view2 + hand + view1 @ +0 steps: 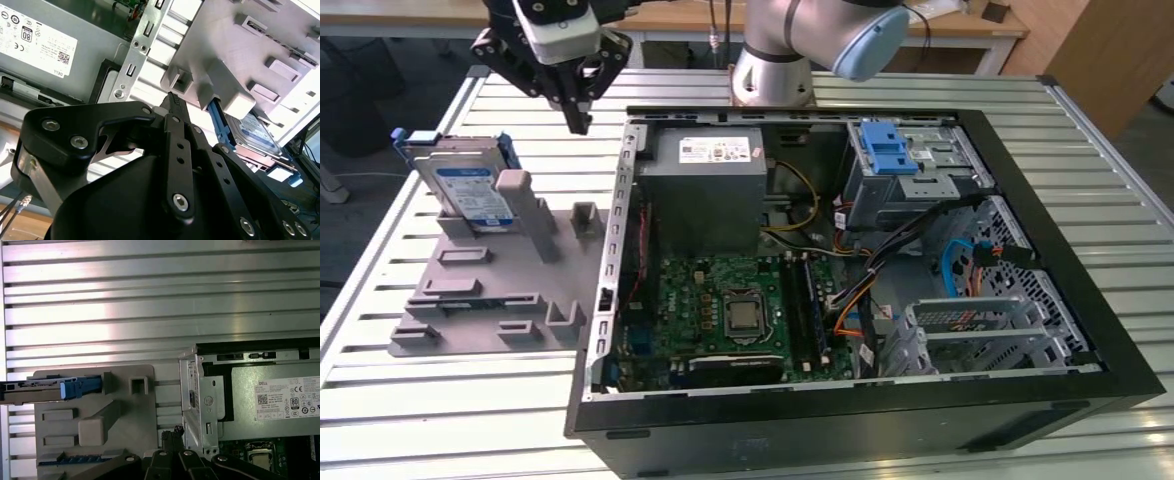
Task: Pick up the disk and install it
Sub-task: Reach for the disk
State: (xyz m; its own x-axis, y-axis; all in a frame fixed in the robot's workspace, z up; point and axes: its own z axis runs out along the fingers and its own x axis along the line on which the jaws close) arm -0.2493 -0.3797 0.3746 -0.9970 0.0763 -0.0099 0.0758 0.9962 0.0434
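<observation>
Slatted metal table underneath. On it, a grey fixture plate with raised blocks and a square socket. Standing on edge in a slot of that plate, the disk, blue side rail at one end. Just beside the plate, the open computer case, with grey power supply, white sticker, and processor socket on green board. Over the gap between plate and case, the gripper, black fingers pressed together, gripping nothing.

Disk upright on edge, blue rails, labelled.
</observation>
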